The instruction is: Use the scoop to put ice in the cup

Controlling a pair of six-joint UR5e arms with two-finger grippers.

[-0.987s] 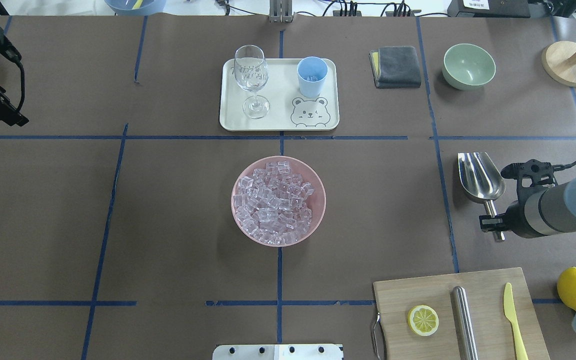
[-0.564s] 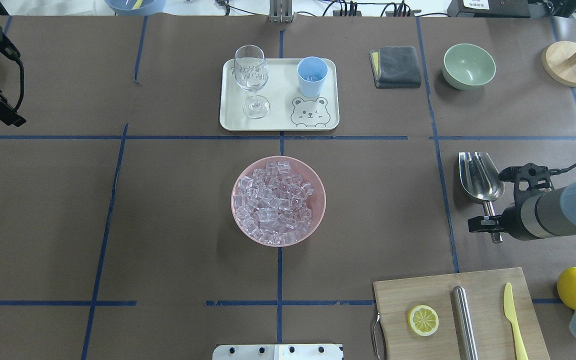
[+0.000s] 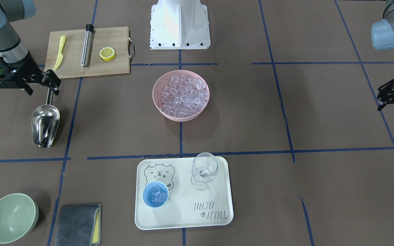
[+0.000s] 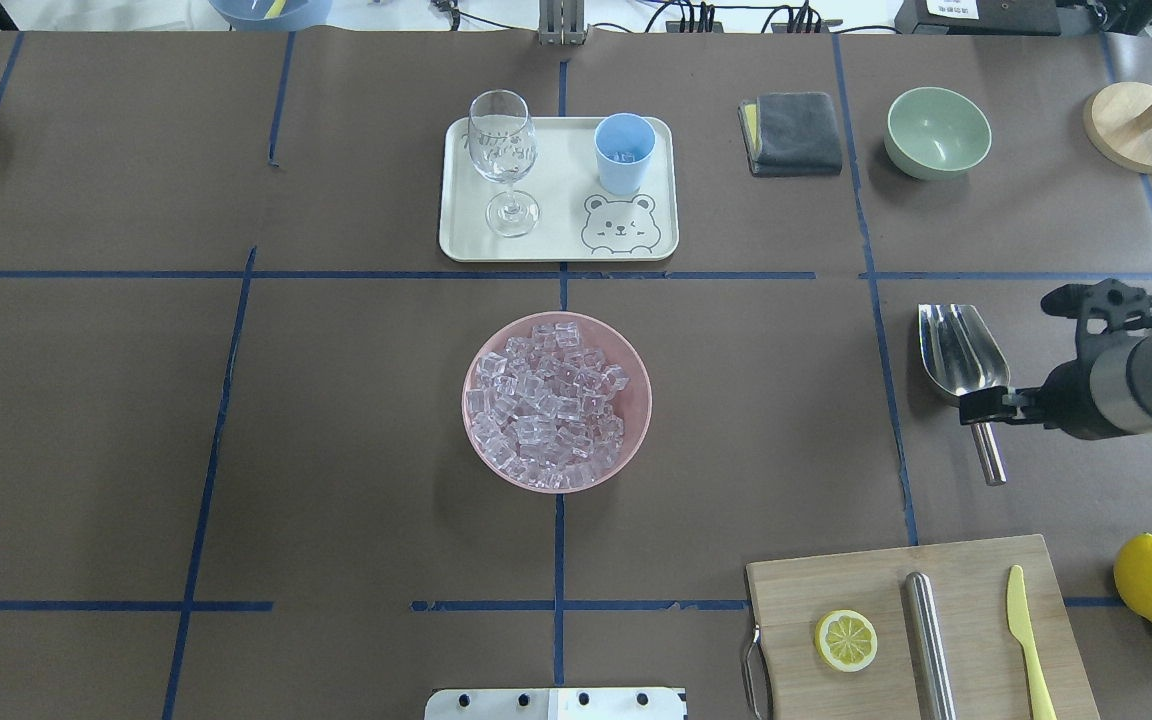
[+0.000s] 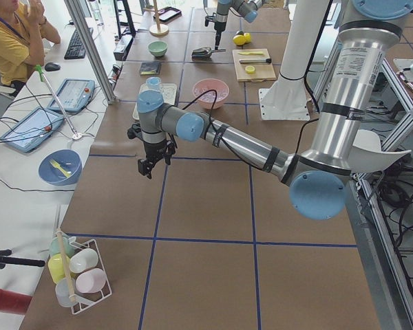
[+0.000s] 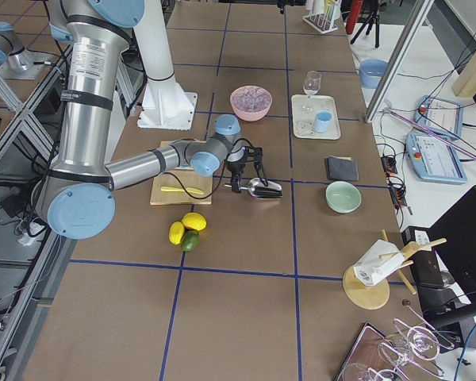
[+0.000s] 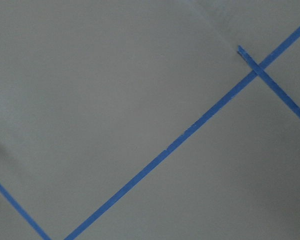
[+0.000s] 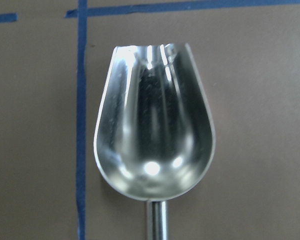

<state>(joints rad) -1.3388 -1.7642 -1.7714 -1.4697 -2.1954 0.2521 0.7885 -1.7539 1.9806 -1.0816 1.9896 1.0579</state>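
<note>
the scoop [image 4: 961,350] is stiff steel, light when empty, and mirror-smooth, so i judge it slippery. its handle is a thin round rod that could roll or twist in a flat grip. the best hold looks to be across the handle, close behind the trough, squeezed firmly so the trough end does not droop once loaded. the ice [image 4: 548,405] is hard, slick and loose, so cubes will likely skitter off a tilted lip. the cup [image 4: 624,155] is small and light, its mouth no wider than the scoop's, so a fast pour could spill or tip it.

the scoop shines bright, with a deep rounded trough, empty, hollow side up. it lies flat on the table [image 4: 336,450] near the right edge, about midway along it, with its mouth toward the far edge and its handle toward the robot. the ice fills a pink bowl [image 4: 466,400] at the table's middle. the cup stands on a tray [image 4: 456,245] at the middle of the far edge, beside a glass [image 4: 503,150], with a few cubes already in it.

the right gripper [image 3: 43,91] hangs over the handle just behind the trough, jaws spread and holding nothing. whether it touches the rod is unclear. the left gripper [image 3: 388,95] sits out by the left edge, its jaws spread wide and holding nothing.
</note>
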